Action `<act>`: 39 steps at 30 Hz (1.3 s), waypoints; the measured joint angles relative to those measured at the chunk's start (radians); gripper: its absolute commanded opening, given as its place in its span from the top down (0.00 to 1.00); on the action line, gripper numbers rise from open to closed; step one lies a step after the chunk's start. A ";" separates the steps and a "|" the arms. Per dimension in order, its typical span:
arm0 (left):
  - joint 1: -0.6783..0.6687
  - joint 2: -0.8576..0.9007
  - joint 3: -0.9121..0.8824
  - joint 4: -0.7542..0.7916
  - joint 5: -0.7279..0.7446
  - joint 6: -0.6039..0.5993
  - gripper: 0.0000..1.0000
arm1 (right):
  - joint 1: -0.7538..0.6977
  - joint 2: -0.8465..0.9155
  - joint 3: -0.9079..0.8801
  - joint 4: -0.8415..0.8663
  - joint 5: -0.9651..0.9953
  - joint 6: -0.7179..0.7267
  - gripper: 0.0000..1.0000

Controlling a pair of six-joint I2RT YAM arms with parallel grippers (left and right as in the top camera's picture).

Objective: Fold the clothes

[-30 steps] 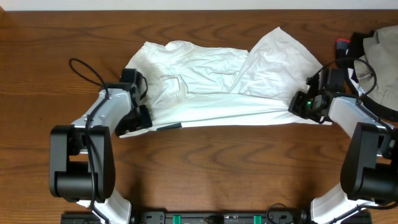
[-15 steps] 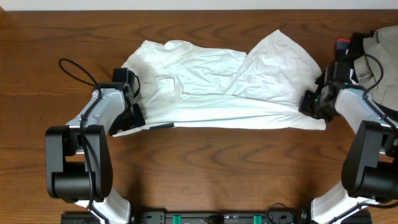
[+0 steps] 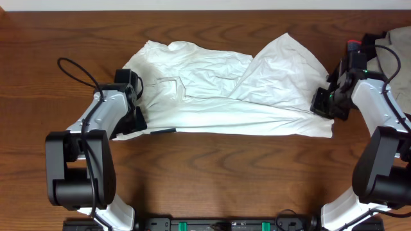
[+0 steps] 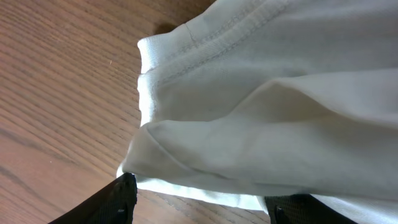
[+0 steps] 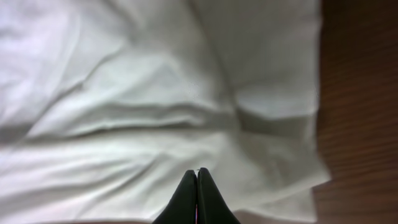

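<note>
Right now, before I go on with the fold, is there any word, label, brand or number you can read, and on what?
No readable text in any view.
White garment: plain cloth and stitched hems, no print or tag showing.
Red-tipped item at the far right: too small to read.

The clothes point(image 3: 218, 90) are plain white, with creases shading to grey. The table point(image 3: 225, 173) is dark brown with wavy wood grain. The arms point(image 3: 103, 119) are black and pale grey. The bundle point(image 3: 397, 54) at the right edge looks khaki, perhaps.
</note>
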 measured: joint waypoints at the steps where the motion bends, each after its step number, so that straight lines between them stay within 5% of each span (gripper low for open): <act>1: 0.000 0.000 0.000 0.000 -0.001 0.000 0.33 | 0.005 0.000 -0.002 -0.010 -0.008 -0.002 0.98; 16: 0.000 -0.001 0.000 0.005 0.002 -0.001 0.32 | 0.049 0.000 -0.196 0.219 -0.063 0.000 0.90; 29: 0.000 -0.001 0.000 0.007 0.002 0.000 0.32 | 0.020 0.000 -0.196 0.352 0.199 0.102 0.91; 35: 0.000 -0.001 0.000 0.007 0.002 -0.001 0.32 | -0.003 0.000 -0.163 0.327 0.283 0.124 0.87; 39: 0.000 -0.001 0.000 0.008 0.002 -0.001 0.32 | -0.004 0.000 -0.077 0.204 0.299 0.130 0.96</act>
